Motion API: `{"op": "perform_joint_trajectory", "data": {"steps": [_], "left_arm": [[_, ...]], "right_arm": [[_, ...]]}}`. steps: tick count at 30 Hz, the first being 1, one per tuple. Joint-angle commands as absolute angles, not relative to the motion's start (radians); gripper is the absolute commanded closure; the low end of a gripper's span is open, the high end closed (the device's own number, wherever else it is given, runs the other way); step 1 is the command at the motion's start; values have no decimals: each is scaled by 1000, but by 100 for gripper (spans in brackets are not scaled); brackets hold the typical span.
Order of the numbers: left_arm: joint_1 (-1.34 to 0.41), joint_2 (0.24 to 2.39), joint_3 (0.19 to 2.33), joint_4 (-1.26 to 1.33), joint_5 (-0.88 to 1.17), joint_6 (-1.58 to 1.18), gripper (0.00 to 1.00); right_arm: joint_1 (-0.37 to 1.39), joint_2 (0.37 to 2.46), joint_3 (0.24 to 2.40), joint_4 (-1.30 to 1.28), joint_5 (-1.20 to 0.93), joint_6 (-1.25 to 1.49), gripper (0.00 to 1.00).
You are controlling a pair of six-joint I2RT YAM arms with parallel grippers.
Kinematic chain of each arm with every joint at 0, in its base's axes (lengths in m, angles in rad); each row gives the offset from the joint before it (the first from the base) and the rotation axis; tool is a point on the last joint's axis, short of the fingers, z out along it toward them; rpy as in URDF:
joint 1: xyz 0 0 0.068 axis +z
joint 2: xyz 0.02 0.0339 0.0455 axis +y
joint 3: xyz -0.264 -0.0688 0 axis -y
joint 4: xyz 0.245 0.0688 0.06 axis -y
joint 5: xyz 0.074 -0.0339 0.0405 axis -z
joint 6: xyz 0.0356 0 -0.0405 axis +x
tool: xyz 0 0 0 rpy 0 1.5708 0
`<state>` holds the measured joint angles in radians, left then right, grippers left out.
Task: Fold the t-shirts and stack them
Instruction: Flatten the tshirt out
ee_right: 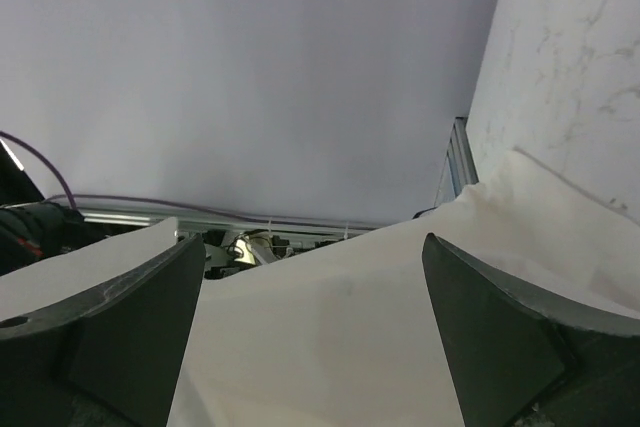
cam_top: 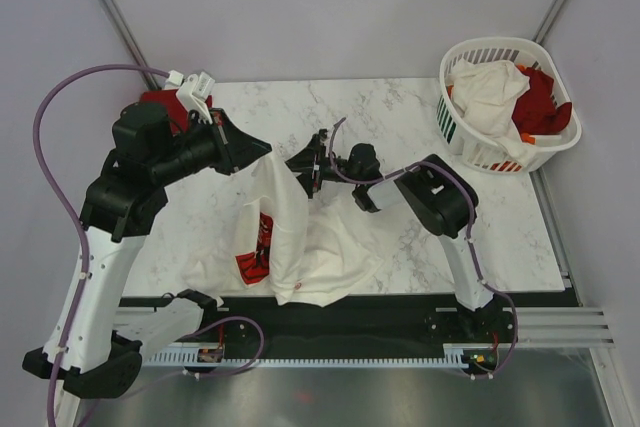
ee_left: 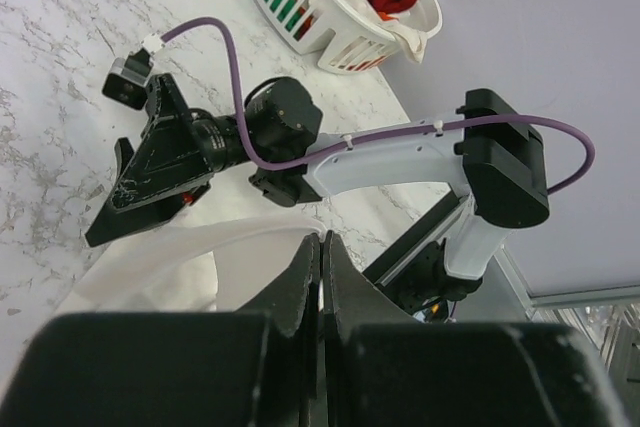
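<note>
A cream-white t-shirt (cam_top: 290, 237) with a red graphic (cam_top: 255, 252) hangs from my left gripper (cam_top: 264, 148), its lower part lying crumpled on the marble table near the front edge. In the left wrist view the left gripper (ee_left: 322, 239) is shut on a fold of this cloth (ee_left: 190, 262). My right gripper (cam_top: 306, 163) is open just right of the raised cloth. In the right wrist view its fingers (ee_right: 120, 317) stand wide apart with the shirt (ee_right: 350, 347) between and below them. A red t-shirt (cam_top: 160, 103) lies at the back left, partly hidden by the left arm.
A white slatted laundry basket (cam_top: 452, 122) stands at the back right corner with cream and red t-shirts (cam_top: 500, 97) inside; it also shows in the left wrist view (ee_left: 330, 22). The marble table (cam_top: 500, 227) ends at a black rail along the front.
</note>
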<state>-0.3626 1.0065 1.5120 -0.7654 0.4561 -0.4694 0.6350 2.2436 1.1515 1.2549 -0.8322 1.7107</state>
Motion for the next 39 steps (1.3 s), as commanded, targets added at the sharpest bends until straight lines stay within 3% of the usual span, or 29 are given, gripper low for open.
{"op": "perform_joint_trajectory", "data": {"steps": [1, 13, 27, 30, 31, 33, 35, 37, 39], "left_arm": [[-365, 1002, 1520, -727, 493, -442, 98], [-365, 977, 1476, -727, 425, -428, 98], [-365, 1042, 1529, -719, 382, -420, 98], [-365, 1057, 1528, -712, 354, -420, 98], [-365, 1058, 1526, -710, 348, -419, 98], [-365, 1066, 1526, -706, 331, -416, 98], [-365, 1072, 1528, -706, 316, -407, 98], [-365, 1077, 1529, -706, 288, -399, 98], [-365, 1078, 1529, -706, 267, -388, 98]], "right_arm": [[627, 2166, 1187, 1761, -830, 1750, 2], [646, 1993, 1146, 1761, -856, 1825, 2], [716, 1913, 1135, 1758, -939, 1715, 3], [716, 1914, 1123, 1758, -933, 1710, 33], [716, 1913, 1115, 1758, -933, 1707, 48], [716, 1904, 1112, 1759, -936, 1703, 64], [716, 1895, 1117, 1758, -948, 1706, 86], [713, 1882, 1112, 1758, -948, 1709, 100], [704, 1859, 1105, 1758, -940, 1707, 100]]}}
